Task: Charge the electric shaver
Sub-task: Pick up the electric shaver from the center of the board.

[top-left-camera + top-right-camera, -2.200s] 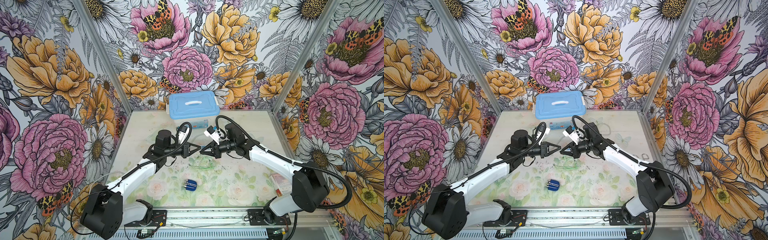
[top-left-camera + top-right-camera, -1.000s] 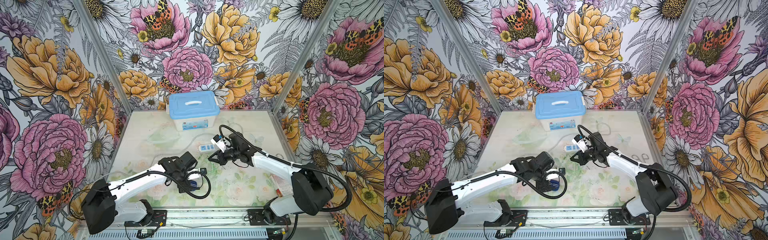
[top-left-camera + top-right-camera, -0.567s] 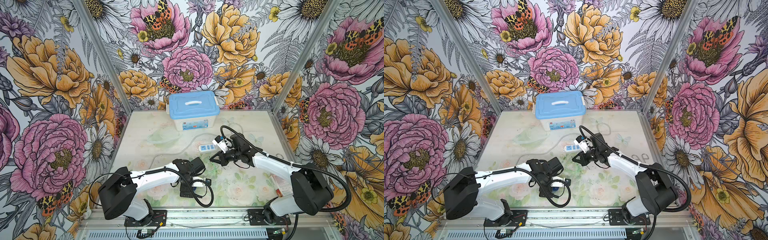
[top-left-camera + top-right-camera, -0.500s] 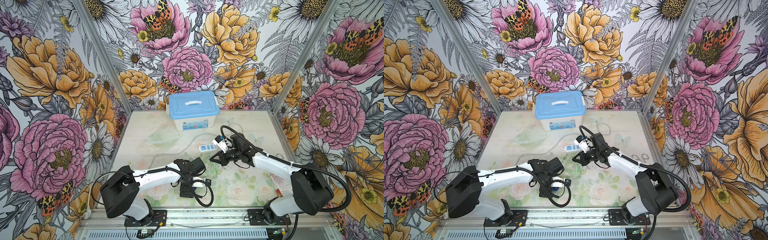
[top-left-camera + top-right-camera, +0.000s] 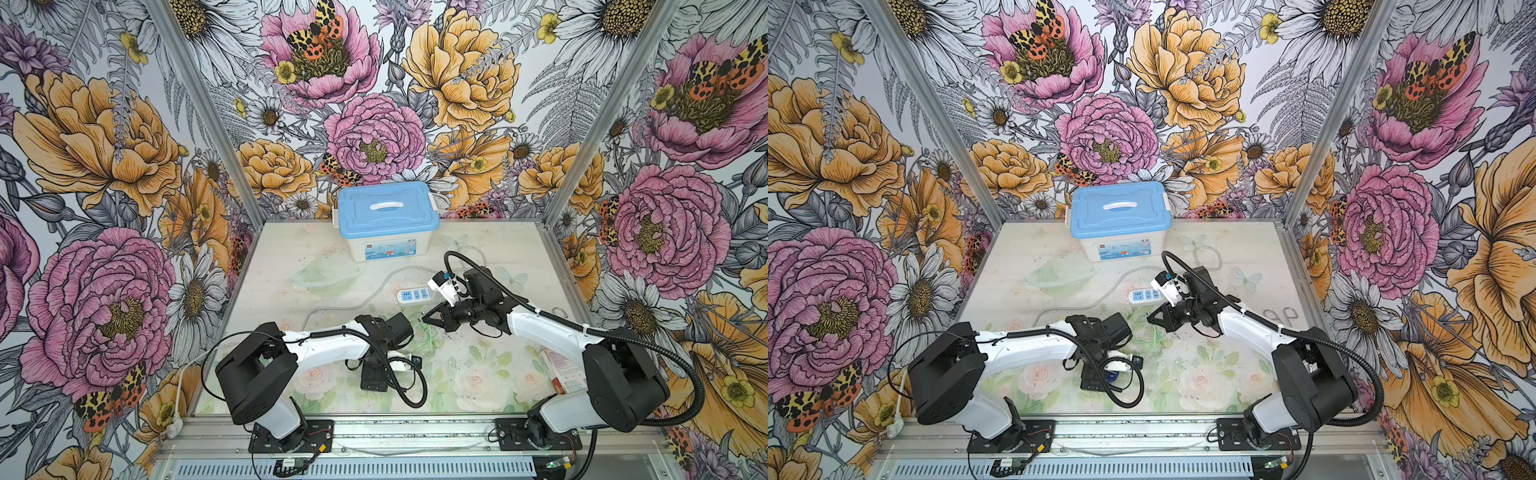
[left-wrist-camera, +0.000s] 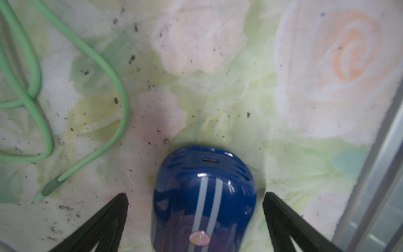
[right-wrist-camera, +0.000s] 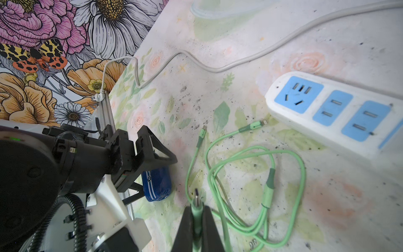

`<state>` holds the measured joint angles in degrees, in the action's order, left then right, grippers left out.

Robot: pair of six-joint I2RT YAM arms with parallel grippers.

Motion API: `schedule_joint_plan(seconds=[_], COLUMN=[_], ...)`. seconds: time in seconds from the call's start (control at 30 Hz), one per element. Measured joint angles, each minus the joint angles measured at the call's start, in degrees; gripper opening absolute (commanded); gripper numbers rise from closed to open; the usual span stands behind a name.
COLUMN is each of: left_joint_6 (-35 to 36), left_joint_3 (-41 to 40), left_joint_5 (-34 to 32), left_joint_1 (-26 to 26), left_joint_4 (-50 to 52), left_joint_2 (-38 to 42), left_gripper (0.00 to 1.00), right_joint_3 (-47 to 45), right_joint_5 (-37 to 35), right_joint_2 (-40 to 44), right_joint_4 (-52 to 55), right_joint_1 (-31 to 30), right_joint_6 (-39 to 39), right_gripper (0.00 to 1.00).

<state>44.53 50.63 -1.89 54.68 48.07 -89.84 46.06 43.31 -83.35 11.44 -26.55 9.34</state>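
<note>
Floral counter: the left gripper has swung down to 6 o'clock and now stands spread around the shaver, not touching it. Just toward 3 o'clock of centre, the right gripper has lowered and pinches the plug of the green cable, so mating plug and shaver looks near.
</note>
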Motion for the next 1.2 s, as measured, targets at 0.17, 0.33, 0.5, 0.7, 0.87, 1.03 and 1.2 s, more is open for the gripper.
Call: schedule_joint_plan(seconds=[0.17, 0.33, 0.5, 0.7, 0.87, 1.03, 1.2], left_joint_6=[0.00, -0.61, -1.07, -3.15, -5.86, -8.92, -11.80], left_joint_3=[-0.02, -0.33, -0.39, -0.70, -0.85, -0.87, -2.14], left_joint_5=[0.55, 1.31, 1.33, 2.01, 1.92, 2.21, 2.67], left_joint_1=[0.00, 0.11, 0.33, 0.33, 0.33, -0.24, -4.50], left_joint_4=[-0.74, -0.83, -0.68, -0.28, -0.37, -0.61, -4.22], left_joint_2=[-1.18, -1.16, -1.14, -1.01, -0.48, -0.11, 9.42], left_gripper=[0.97, 0.96, 0.93, 0.52, 0.16, 0.00, 0.00], right_joint_3=[-0.17, -0.17, -0.17, -0.17, -0.22, -0.22, -0.02], right_joint_5=[-0.02, -0.04, -0.07, -0.46, -1.33, -1.73, -1.60], right_joint_2=[0.00, 0.15, 0.15, 0.74, 1.62, 1.70, 1.95], right_joint_4=[0.04, 0.02, 0.04, 0.02, 0.02, 0.04, 0.72], right_joint_1=[0.02, 0.66, 0.76, 0.87, 1.14, 1.14, 1.11], right_joint_6=[0.00, 0.02, 0.04, 0.17, 0.22, 0.46, 1.57], right_gripper=[0.00, 0.00, 0.00, 0.00, 0.00, 0.00, 0.00])
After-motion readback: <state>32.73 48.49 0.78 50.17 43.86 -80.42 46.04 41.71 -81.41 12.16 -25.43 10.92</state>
